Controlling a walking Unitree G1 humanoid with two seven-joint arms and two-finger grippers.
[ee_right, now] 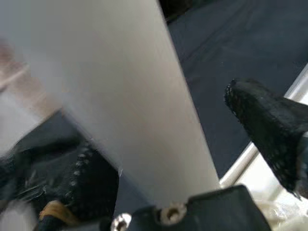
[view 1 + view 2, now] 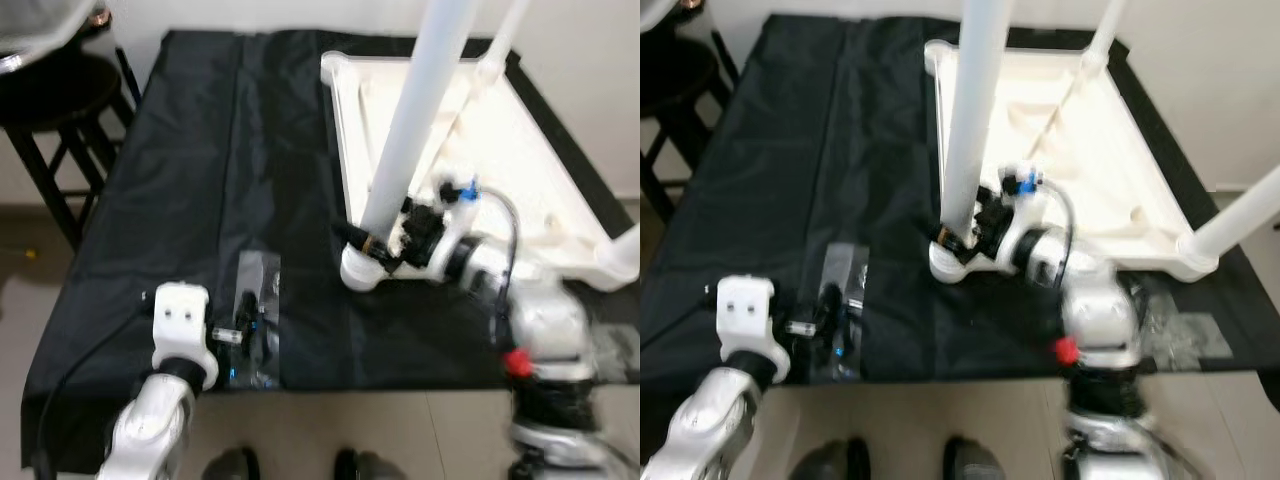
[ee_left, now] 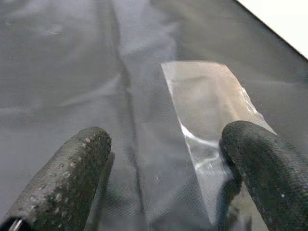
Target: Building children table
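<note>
Upturned white plastic children's table top point(image 2: 500, 160) lies on the far right part of a surface draped in black, slightly creased cloth point(image 2: 180, 220), its ribbed underside up and round white legs standing from its corners. The near-left leg, a smooth white tube point(image 2: 415, 120), rises from its corner socket point(image 2: 358, 272), and the right gripper point(image 2: 385, 245) has its black, pebbled fingers point(image 1: 269, 130) one on each side of the tube just above the socket; they stand open around it, with a clear gap between the tube and one finger. The left gripper point(image 2: 250, 330) hovers low over the cloth near the front edge, its fingers point(image 3: 67, 178) spread apart on either side of a strip of clear tape, one tip touching or nearly touching the film. The tube is slick and hard, so a turn or push could let it slip between the fingers or lean in the socket instead of seating. The tape is thin and glossy; fingers closing could skate over it or pinch the cloth with it. A dark wooden stool point(image 2: 55, 100) stands beside the surface on the far left.
</note>
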